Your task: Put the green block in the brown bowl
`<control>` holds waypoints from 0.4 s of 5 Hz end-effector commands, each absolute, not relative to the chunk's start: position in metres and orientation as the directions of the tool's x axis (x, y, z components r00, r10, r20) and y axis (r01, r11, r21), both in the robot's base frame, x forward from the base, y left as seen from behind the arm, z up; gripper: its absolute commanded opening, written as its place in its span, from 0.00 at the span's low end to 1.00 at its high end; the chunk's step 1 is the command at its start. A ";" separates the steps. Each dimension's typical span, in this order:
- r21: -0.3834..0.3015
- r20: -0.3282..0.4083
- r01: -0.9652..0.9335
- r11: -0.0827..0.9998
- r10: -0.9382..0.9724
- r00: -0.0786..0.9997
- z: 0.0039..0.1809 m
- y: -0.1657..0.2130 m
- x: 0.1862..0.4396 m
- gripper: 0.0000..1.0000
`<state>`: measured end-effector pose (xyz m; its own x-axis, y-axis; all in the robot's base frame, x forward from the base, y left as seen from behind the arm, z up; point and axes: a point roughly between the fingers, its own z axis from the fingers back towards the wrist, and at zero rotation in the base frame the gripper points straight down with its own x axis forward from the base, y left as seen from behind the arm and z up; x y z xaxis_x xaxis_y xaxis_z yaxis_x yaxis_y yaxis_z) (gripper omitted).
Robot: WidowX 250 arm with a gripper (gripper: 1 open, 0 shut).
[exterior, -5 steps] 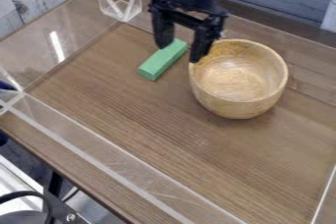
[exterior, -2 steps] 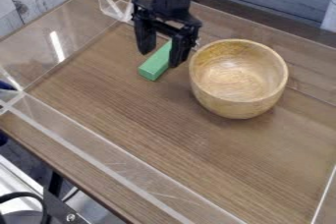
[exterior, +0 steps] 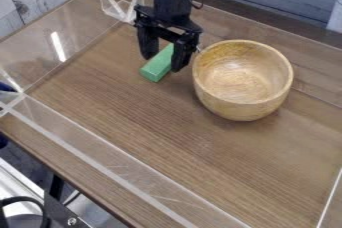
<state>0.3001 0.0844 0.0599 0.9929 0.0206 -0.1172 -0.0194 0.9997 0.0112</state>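
Note:
The green block (exterior: 159,67) lies flat on the wooden table, just left of the brown bowl (exterior: 243,79). My gripper (exterior: 166,55) hangs directly over the block's far end, its black fingers open and straddling the block on either side. The fingertips reach down close to the table. Nothing is held. The bowl's inside is empty, and the block's far end is partly hidden behind the fingers.
Clear acrylic walls (exterior: 54,122) border the table on the left and front. A clear plastic stand (exterior: 123,5) sits at the back left, just behind the arm. Bare wood stretches across the front half.
The gripper has moved left, from beside the bowl's rim to over the green block, and come lower around it. Its fingers stayed open. Block and bowl have not moved.

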 end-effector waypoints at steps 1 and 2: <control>0.028 -0.046 -0.032 0.999 0.033 0.998 0.072 0.096 0.317 1.00; 0.027 -0.041 -0.036 0.999 0.037 0.998 0.067 0.100 0.323 1.00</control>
<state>0.3124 0.0924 0.0497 0.9939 0.0298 -0.1065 -0.0287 0.9995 0.0113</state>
